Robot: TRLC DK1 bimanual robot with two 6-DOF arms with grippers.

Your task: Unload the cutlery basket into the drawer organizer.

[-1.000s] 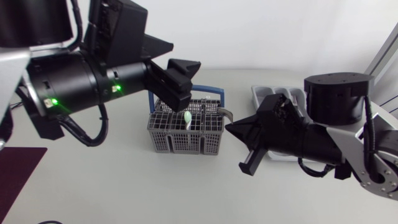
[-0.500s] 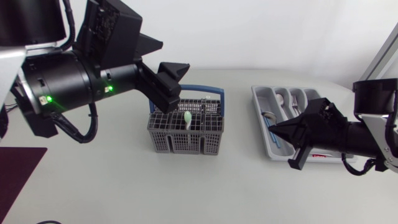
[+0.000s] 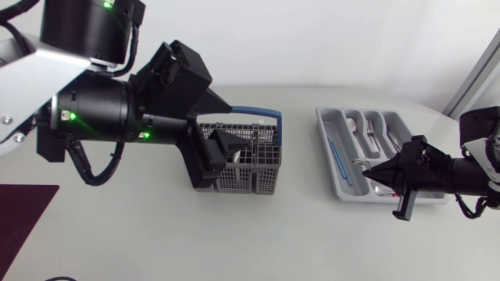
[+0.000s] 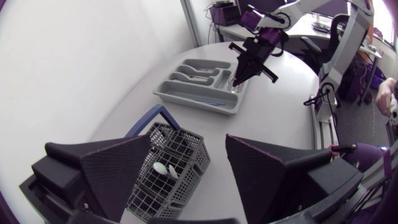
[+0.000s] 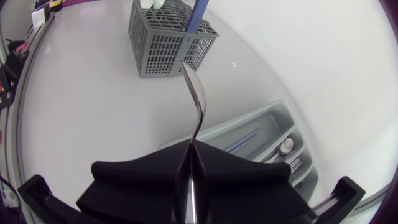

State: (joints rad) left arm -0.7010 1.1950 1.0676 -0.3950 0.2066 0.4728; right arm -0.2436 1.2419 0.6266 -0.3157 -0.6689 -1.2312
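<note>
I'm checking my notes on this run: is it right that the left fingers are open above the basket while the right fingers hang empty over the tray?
Not quite: the right fingers are not empty. The right wrist view shows them shut on a silver piece of cutlery over the tray. The rest holds: the left fingers are open above the basket.

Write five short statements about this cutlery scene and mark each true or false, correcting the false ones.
1. The right gripper is shut on a silver cutlery piece. True.
2. The left gripper grips a white spoon. False: its fingers stand open over the cutlery basket.
3. The basket's handle is red. False: it is blue.
4. The drawer organizer holds forks. True.
5. The basket is empty. False: a white spoon stands in it.
</note>
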